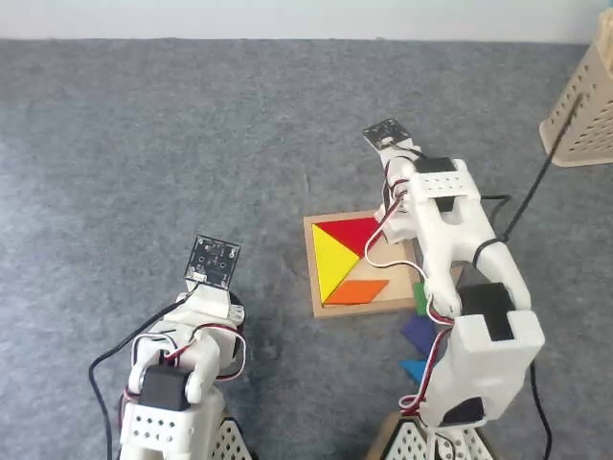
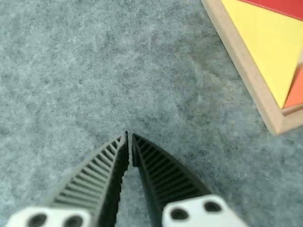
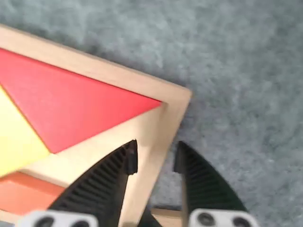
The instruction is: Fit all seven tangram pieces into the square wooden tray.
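The tray (image 1: 310,264) sat mid-frame in the high view, holding red (image 1: 356,231), yellow (image 1: 333,261) and orange (image 1: 356,290) pieces. Green (image 1: 420,295), purple (image 1: 419,331) and blue (image 1: 414,369) lay lower right, beside it. The right gripper (image 3: 155,156), fingers narrowly parted, straddled the tray's rim, probably to steady it. The left gripper (image 2: 129,142), fingers together, hovered over the surface (image 1: 144,144).
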Available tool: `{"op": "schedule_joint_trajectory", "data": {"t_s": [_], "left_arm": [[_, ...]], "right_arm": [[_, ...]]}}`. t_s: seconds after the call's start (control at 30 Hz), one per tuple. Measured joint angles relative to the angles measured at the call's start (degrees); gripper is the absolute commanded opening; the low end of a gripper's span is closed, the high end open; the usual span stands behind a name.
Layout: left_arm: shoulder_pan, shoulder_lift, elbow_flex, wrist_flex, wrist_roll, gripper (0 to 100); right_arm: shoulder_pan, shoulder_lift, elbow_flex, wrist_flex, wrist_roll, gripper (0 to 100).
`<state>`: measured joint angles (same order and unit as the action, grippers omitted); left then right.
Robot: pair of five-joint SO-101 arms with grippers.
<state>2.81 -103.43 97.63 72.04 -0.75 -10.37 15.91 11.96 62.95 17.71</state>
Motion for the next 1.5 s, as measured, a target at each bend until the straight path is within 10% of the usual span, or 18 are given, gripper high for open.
{"op": "schedule_joint_trajectory", "data": {"t_s": [0.77, 1.5], "left_arm": [[0.0, 0.0, 0.0, 0.0, 0.0, 1], [0.0, 0.0, 0.0, 0.0, 0.0, 1]], "right_arm": [[4.8, -33.8, 31.2, 2.2, -3.6, 22.1], [14.1, -34.7, 34.6, 2.2, -1.2, 22.1]]}}
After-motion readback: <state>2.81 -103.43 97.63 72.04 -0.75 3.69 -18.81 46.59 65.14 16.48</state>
